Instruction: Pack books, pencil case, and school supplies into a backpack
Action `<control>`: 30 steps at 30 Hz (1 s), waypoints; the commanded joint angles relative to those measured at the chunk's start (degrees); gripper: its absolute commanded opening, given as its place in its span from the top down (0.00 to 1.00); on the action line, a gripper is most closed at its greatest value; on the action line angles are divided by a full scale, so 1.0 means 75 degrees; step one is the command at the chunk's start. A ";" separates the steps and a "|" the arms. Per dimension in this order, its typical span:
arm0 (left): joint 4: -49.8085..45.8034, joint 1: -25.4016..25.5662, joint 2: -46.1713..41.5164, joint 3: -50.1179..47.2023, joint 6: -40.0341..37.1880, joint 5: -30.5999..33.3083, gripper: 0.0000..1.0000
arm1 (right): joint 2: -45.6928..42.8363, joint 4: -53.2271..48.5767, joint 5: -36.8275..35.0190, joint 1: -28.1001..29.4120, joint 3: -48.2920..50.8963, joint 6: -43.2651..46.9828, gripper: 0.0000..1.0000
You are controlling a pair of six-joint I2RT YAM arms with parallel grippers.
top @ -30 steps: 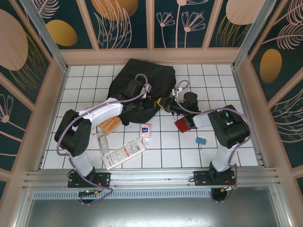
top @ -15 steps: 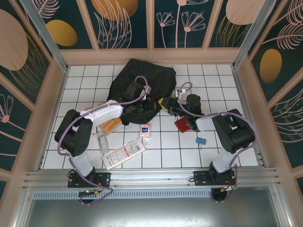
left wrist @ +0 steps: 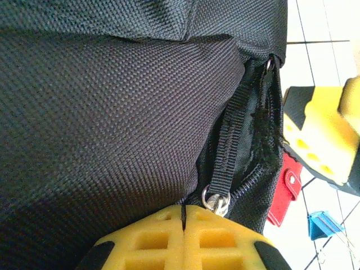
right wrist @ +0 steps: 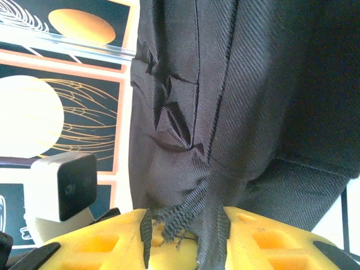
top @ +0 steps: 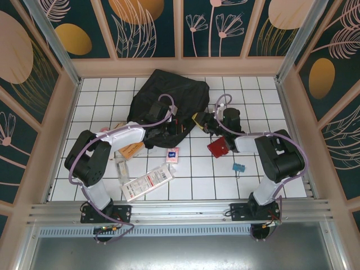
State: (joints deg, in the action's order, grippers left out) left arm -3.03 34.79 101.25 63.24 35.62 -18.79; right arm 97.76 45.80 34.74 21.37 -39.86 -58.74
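White tiled table (top: 208,180) inside a walled cell with leaf-print panels. Backpack (top: 169,93) lies at the back centre, with both arms on its near edge. My read: they are opening the bag and packing hasn't started.

Left gripper (left wrist: 183,216) is closed tight, zipper pull (left wrist: 216,198) right at its tips; can't tell if it's pinched. Right gripper (right wrist: 183,230) is open and empty, with backpack webbing beyond the jaws, not pinched.

Next move: pull the mouth apart and hold it with one arm, freeing the other to fetch.

No contents visible through the zipper slot. The rest lies outside on the tiles: book (top: 130,149) by the left arm, pink box (top: 172,154) in the middle, teal binder clip (top: 238,167) to the right.
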 commanded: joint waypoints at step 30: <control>-0.0053 -0.0011 -0.0202 -0.0037 -0.0037 0.0114 1.00 | 0.0295 -0.2468 0.0118 -0.0063 -0.0867 0.1406 0.60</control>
State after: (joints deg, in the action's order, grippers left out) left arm -3.05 34.79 101.21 63.09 35.62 -18.02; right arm 100.90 30.39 34.79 20.99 -44.42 -50.63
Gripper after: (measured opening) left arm 0.059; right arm 0.401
